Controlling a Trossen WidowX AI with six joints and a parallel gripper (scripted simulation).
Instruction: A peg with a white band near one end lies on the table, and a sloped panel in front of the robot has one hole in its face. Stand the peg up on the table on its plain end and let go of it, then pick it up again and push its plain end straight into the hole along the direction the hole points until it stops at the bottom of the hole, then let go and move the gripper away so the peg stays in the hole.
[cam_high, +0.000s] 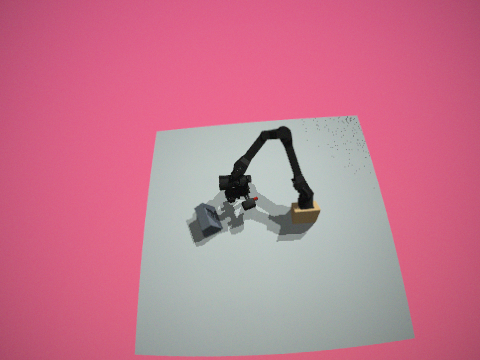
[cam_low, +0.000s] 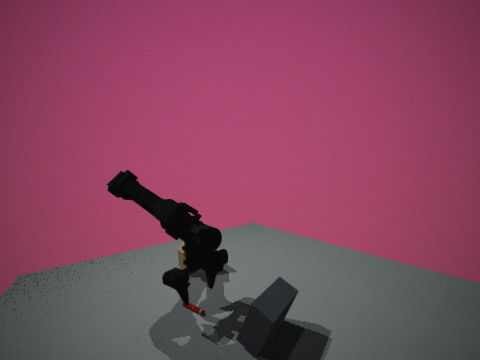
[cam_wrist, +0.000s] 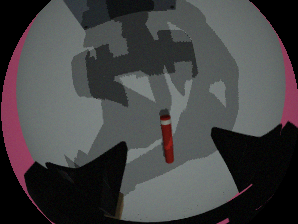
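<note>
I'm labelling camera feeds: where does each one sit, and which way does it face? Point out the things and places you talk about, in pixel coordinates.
Top: high above, facing down on arm, claw (cam_high: 240, 200) (cam_low: 199, 296) (cam_wrist: 170, 140), base.
Exterior: low, beyond the panel (cam_high: 206, 220) (cam_low: 267, 310) (cam_wrist: 102, 11), facing the arm (cam_high: 252, 150) (cam_low: 150, 202).
Wrist: on the arm's end, facing the table (cam_high: 260, 300) (cam_low: 375, 280) (cam_wrist: 55, 75) past both claw fingers.
Exterior and wrist share the peg (cam_high: 256, 198) (cam_low: 193, 308) (cam_wrist: 168, 142).

Beneath me, a tan block on a pale tabletop; what seems plain pink surrounds it.
</note>
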